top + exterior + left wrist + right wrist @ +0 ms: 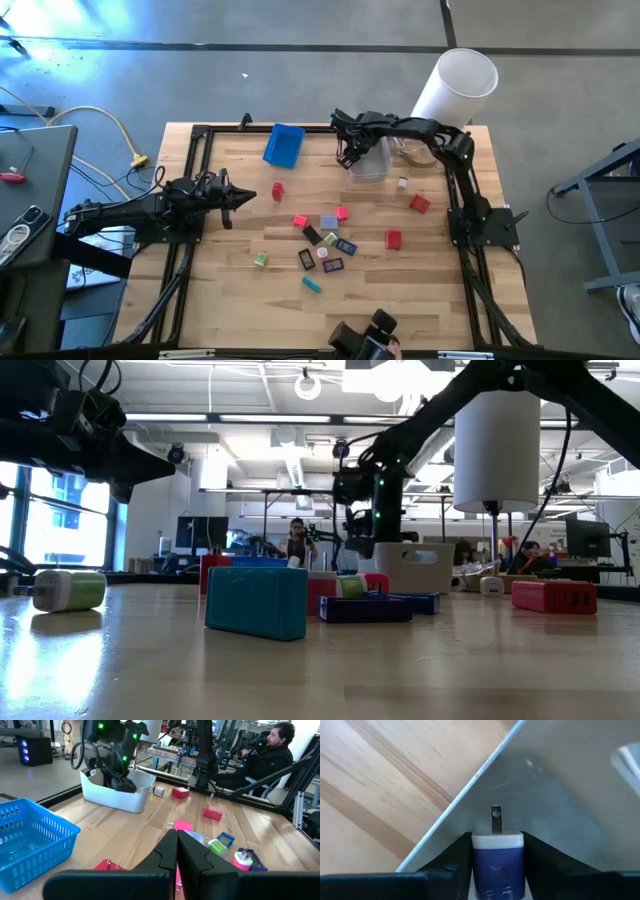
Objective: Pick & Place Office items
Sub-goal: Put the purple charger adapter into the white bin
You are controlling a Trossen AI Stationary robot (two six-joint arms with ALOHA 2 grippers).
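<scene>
The right claw [497, 862] is clamped on a small blue plug block [497, 867], white at its upper end with one metal prong showing, and holds it over the inside of the translucent white bin [372, 163] at the desk's [250, 290] far side. The left claw [176, 851], fingers pressed together, hangs near the blue tray [284, 145]. Other office items [325, 240] lie scattered mid-desk: red, pink, green, teal and dark pieces.

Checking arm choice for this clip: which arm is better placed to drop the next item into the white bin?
The right. Its tool is shut on a blue and white plug block, directly over the translucent white bin. The left tool is shut with nothing in it, near the table's left side.
</scene>
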